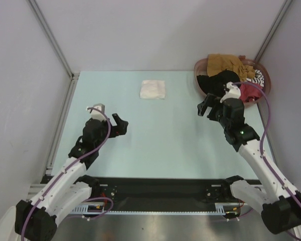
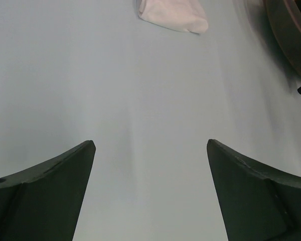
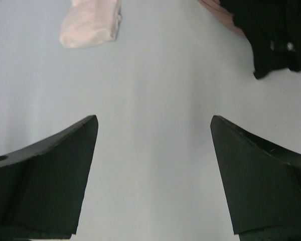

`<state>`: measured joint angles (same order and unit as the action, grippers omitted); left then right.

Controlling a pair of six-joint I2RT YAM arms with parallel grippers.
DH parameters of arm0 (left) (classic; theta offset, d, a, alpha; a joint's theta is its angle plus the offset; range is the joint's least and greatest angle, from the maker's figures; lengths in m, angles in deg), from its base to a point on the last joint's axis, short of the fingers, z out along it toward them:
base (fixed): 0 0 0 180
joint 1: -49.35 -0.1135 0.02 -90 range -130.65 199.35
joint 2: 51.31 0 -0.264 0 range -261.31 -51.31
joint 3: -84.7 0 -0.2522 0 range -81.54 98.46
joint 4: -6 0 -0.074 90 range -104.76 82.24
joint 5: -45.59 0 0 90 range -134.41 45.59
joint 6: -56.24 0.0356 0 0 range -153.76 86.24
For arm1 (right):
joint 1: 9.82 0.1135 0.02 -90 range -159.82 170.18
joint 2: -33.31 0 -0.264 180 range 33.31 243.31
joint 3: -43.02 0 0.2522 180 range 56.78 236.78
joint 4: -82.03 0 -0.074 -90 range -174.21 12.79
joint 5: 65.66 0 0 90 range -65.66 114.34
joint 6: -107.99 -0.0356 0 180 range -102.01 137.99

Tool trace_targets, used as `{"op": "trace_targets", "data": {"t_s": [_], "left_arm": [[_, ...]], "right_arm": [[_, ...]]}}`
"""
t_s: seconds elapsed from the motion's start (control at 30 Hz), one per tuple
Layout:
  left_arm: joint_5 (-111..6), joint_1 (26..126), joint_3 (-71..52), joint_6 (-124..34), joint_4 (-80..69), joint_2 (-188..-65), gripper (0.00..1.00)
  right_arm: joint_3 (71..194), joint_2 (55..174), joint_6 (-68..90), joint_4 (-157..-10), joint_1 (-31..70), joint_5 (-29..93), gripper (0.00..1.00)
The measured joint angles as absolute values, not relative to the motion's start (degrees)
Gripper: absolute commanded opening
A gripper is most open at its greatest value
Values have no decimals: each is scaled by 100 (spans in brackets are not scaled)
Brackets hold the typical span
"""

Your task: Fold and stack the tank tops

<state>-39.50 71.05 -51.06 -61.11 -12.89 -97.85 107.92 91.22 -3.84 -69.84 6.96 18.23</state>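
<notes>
White tank top [image 1: 153, 89] folded, near far edge of table [image 1: 165, 145]. Rest heaped in basket [image 1: 197, 74], far-right corner, black one [image 1: 216, 81] spilling over rim. Limp, light cloth, guessing pinch that overhang. Left gripper [image 1: 119, 122], right gripper [image 1: 206, 107] both spread, empty.

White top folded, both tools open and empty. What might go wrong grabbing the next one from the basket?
1. The black tank top draped over the round reddish-brown plastic basket is heaped with the mustard-brown top and red top; pulling it may drag those out or tip the basket.
2. Spreading it could sweep the folded white tank top open.
</notes>
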Motion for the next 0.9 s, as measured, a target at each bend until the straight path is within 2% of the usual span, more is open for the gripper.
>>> {"op": "trace_targets", "data": {"t_s": [0.2, 0.47, 0.57, 0.73, 0.9], "left_arm": [[-3896, 7122, -5672, -6046, -1118, -9077, 100], [-3714, 7131, -6360, -5868, -906, -8695, 100], [-3697, 7131, -6398, -5851, -865, -8677, 100], [-3688, 7135, -6398, -5809, -803, -8679, 100], [-3653, 7135, -6398, -5807, -782, -8681, 100]], "right_arm": [[9987, 8016, -537, -6831, 698, 1137, 100], [9944, 7957, -637, -6650, 586, 619, 100], [10534, 8678, -631, -6400, 313, 595, 100], [12663, 10943, -552, -6123, 81, 284, 100], [13897, 12578, -554, -5924, -166, 271, 99]]}}
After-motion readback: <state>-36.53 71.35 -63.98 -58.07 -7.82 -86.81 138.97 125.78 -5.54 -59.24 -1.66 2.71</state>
